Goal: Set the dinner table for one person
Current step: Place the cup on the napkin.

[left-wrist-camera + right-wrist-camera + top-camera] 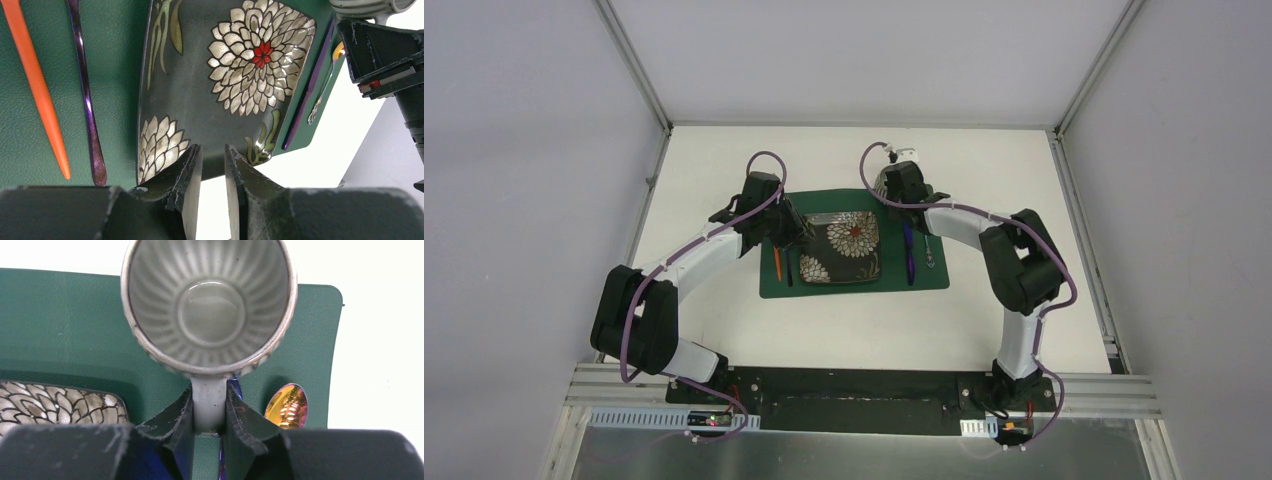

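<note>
- The right claw is clamped on the handle of a grey cup. It holds the cup over the far right corner of the green mat.
- The left claw has its fingers a little apart, at the edge of the flower plate.
- The plate sits mid-mat.
- The mat lies on the white counter.
- An orange stick and a purple handle lie left of the plate.
- A gold spoon lies to its right.

L arm and R arm: white links, black joint housings, purple cable looped ext. along each. Fingers matte black, edges chipped, scuffed pale.
</note>
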Available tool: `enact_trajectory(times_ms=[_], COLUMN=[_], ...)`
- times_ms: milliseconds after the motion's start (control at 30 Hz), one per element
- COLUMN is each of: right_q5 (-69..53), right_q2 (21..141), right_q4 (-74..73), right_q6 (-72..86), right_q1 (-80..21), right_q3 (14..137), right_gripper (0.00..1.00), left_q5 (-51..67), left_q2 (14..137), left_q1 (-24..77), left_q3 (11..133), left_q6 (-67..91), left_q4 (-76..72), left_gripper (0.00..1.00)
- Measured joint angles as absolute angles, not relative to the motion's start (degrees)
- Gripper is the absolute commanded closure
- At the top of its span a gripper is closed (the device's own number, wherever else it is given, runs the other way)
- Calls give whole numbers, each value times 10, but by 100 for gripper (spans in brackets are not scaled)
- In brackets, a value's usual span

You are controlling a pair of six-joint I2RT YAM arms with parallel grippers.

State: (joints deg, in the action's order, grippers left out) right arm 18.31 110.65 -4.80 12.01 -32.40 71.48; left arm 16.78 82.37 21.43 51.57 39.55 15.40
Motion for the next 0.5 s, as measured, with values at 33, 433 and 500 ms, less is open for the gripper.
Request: enact_trajectory(times_ms=[33,433,500], right_q5=[188,204,204], right_q2=[1107,1107,1107], right_q4=[-48,-52,-52], right_q6=[121,126,127], right_q1=[-324,-306,-303], right_q3=[715,714,714], right_gripper=[100,100,100], left_q5=[168,168,168], left_q2=[824,823,823], left_q1=[214,214,214], left_q3=[516,516,516], left_q6=[396,396,396], left_q4=[154,154,154], left_gripper=[76,76,76])
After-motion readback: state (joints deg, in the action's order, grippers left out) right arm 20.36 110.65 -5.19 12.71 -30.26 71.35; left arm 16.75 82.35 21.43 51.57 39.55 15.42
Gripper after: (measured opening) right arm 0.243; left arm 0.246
